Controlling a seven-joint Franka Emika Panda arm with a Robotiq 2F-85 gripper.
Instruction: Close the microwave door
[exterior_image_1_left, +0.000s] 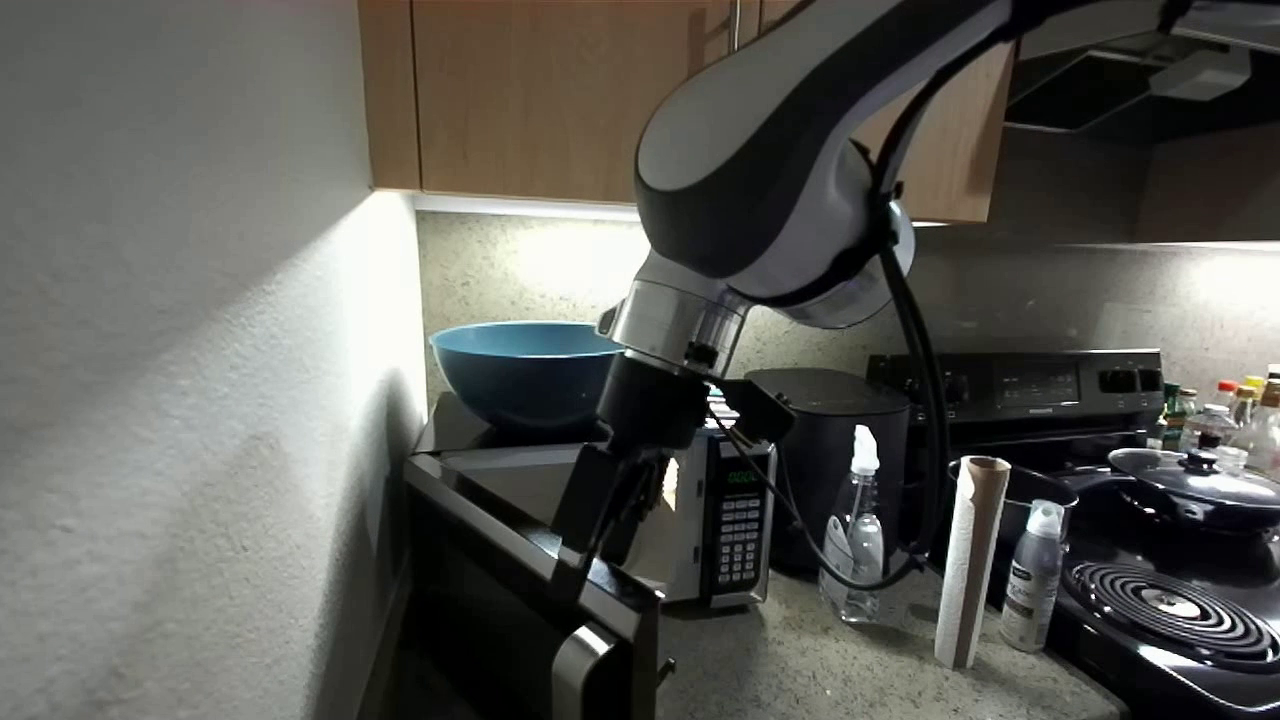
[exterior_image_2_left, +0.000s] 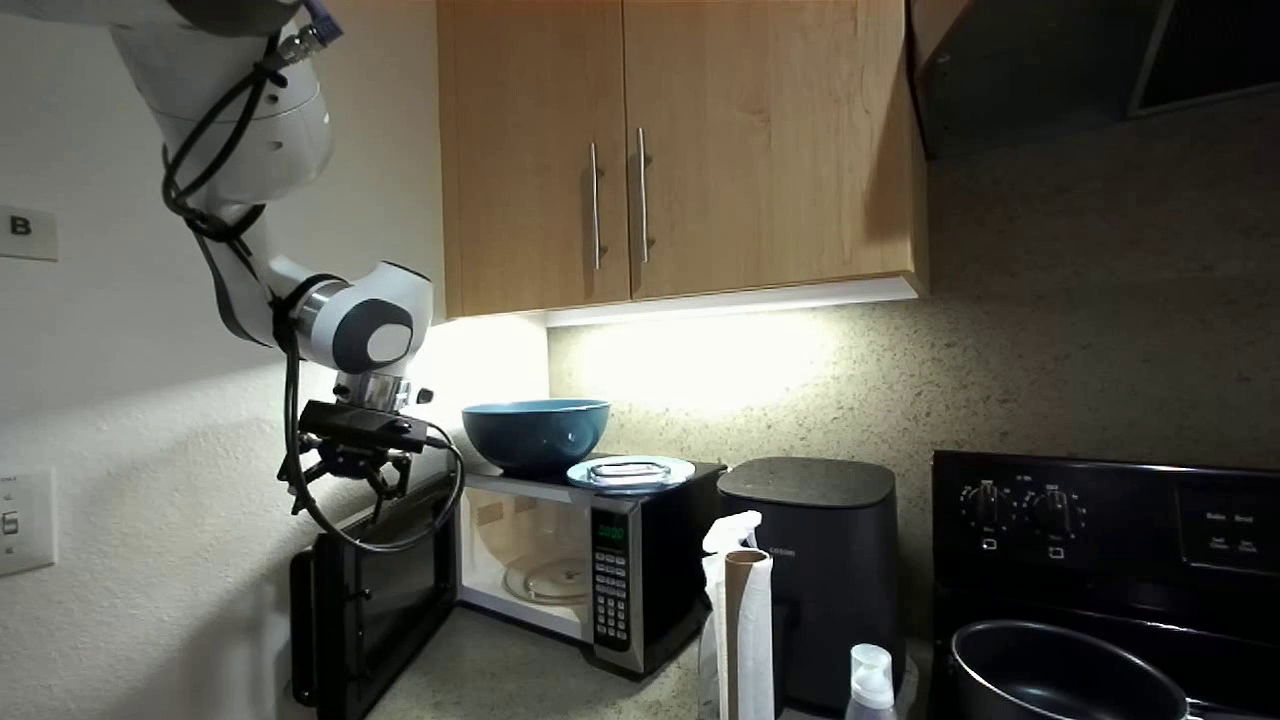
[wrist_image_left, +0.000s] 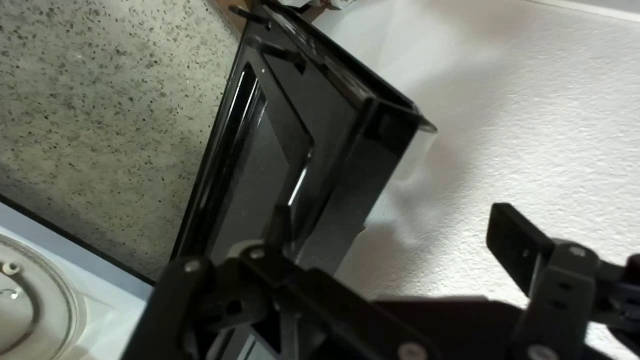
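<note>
The microwave door (exterior_image_1_left: 480, 590) stands wide open, swung out toward the wall. Its dark inner side (exterior_image_2_left: 410, 590) and glass window also show in the wrist view (wrist_image_left: 260, 160). The silver microwave (exterior_image_1_left: 688, 560) stands in the corner with its lit cavity and turntable exposed. My gripper (exterior_image_1_left: 597, 560) is above the door's top edge, pointing down; it also shows in an exterior view (exterior_image_2_left: 340, 500). In the wrist view the fingers (wrist_image_left: 392, 225) are wide apart with nothing between them. One finger overlaps the door's inner side, the other lies over the wall side. I cannot tell whether they touch the door.
A blue bowl (exterior_image_2_left: 537, 435) and a plate (exterior_image_2_left: 630, 485) sit on the microwave. A black air fryer (exterior_image_2_left: 810, 600) stands beside it. A spray bottle (exterior_image_1_left: 855, 540), paper roll (exterior_image_1_left: 970, 570) and spray can (exterior_image_1_left: 1032, 580) stand before the stove. The wall (exterior_image_1_left: 250, 450) is close to the door.
</note>
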